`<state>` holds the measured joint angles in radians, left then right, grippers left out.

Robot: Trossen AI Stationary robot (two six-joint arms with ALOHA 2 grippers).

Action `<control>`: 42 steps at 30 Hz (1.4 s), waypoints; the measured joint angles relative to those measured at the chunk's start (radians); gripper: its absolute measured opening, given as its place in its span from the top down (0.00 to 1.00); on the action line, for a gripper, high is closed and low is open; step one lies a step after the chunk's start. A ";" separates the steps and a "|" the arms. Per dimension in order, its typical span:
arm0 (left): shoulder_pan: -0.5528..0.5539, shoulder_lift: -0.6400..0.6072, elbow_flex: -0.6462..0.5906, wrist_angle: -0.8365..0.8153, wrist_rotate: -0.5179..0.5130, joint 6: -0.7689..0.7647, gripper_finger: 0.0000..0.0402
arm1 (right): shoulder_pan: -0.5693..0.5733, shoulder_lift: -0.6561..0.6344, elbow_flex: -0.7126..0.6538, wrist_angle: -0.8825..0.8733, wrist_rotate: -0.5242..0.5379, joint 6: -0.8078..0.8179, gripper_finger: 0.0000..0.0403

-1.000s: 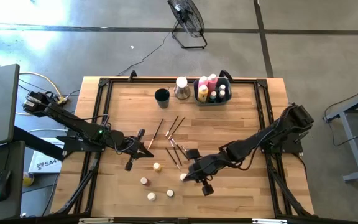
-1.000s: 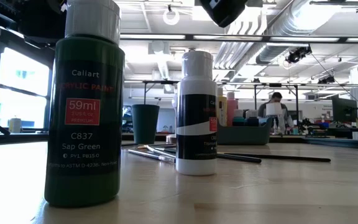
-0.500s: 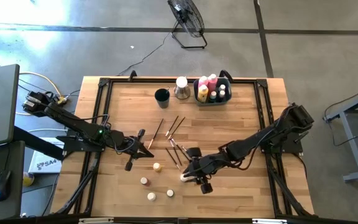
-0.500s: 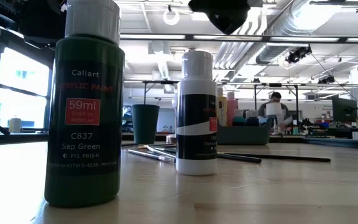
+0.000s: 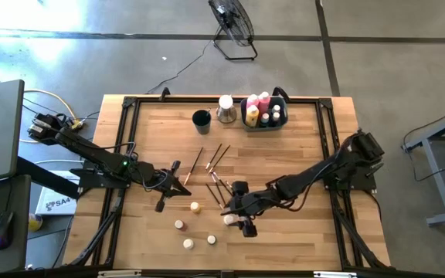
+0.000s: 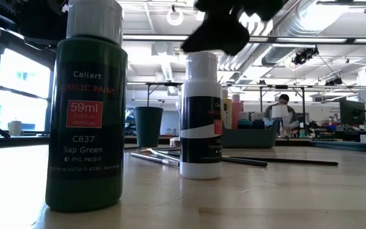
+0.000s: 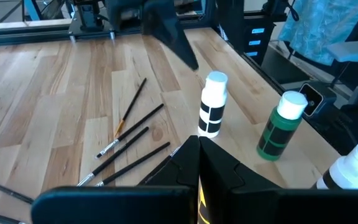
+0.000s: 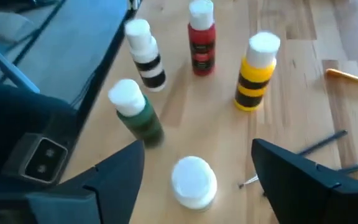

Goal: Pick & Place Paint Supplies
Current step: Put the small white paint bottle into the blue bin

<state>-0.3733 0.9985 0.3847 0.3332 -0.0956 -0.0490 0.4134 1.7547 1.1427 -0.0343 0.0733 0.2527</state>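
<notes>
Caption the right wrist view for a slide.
Open right gripper above a white-capped bottle, with green, red and yellow bottles beyond.

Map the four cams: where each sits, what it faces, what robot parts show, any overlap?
High: overhead, straight down; both arms, bin, brushes.
Low: tabletop height, facing the room; green bottle nearest, dark arm part overhead.
Left wrist: behind shut left claw, facing brushes, bottles.
Right wrist: above white-capped bottle, between open right claw fingers.
Shared: green bottle, low and both wrists.

The right gripper (image 5: 234, 219) has spread open (over a white-capped bottle (image 8: 193, 181)).
</notes>
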 joint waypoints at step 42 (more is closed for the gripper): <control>0.000 0.000 0.000 -0.038 -0.004 -0.001 0.99 | -0.001 0.100 -0.016 0.093 -0.049 -0.022 0.29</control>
<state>-0.3733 0.9981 0.3843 0.2955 -0.0998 -0.0497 0.4122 1.8549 1.1267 0.0589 0.0238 0.2310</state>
